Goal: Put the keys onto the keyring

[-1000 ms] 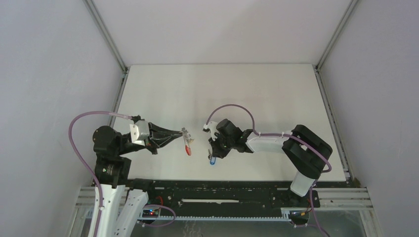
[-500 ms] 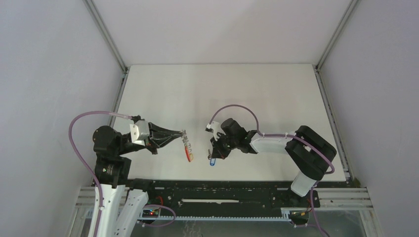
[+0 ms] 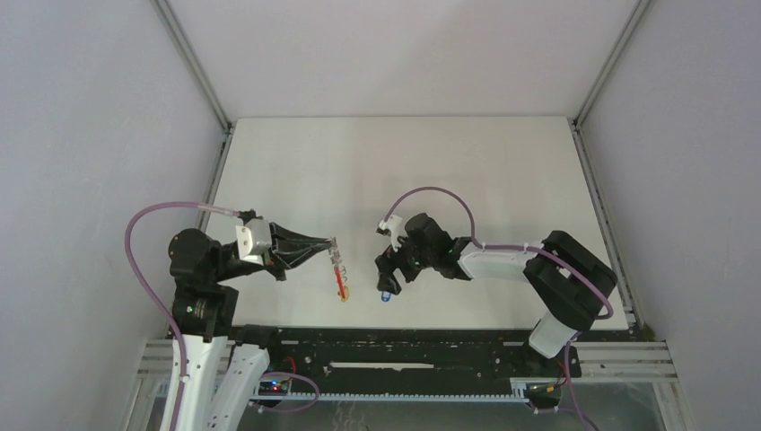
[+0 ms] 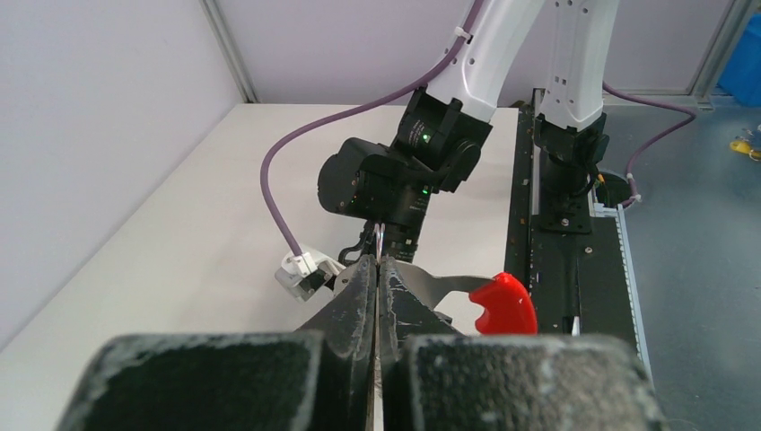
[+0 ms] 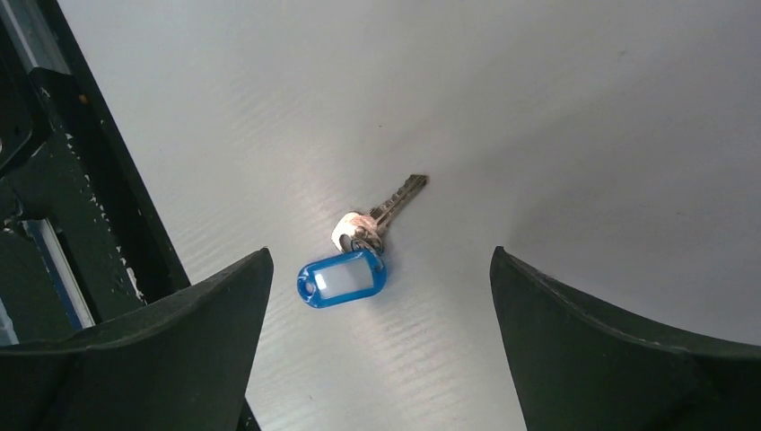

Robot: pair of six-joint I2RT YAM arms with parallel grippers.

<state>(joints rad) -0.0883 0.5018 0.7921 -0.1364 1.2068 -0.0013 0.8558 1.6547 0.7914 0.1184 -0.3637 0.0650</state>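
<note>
Right end effector [image 5: 381, 256]: jaws spread wide, nothing in them. Fingers [image 5: 193, 346] are matte black, broad and curved, with one showing at each side of the wrist view.

Blue key [image 5: 343, 278] lies flat on the bench [image 5: 583, 108], in the open gap between those two fingers and touching neither. It sits somewhat closer to the finger on the picture's left.
- Tag: oblong, glossy blue plastic rim around a pale insert.
- Key: small, silvery metal with a rounded head and a short notched blade. It is joined to the tag at the head, and the blade points away from the tag at a slant.

Bench surface is white and smooth with a faint sheen. A black rail [image 5: 81, 180] runs along its near edge.

Left end effector [image 4: 377, 269]: fingers pressed together, pinching the keyring [image 4: 449, 287] at their tips, off the bench.
- Holder: thin grey metal, curved, running out to the right of the fingertips in the wrist view.
- Band: glossy red, arc-shaped, at the holder's far end.
- The wire clips are too small to make out.

From above, the keyring [image 3: 340, 274] hangs toward the near edge from the left end effector [image 3: 334, 245]. The blue key [image 3: 386, 294] lies under the right end effector [image 3: 388, 280], near the keyring but apart from it.
</note>
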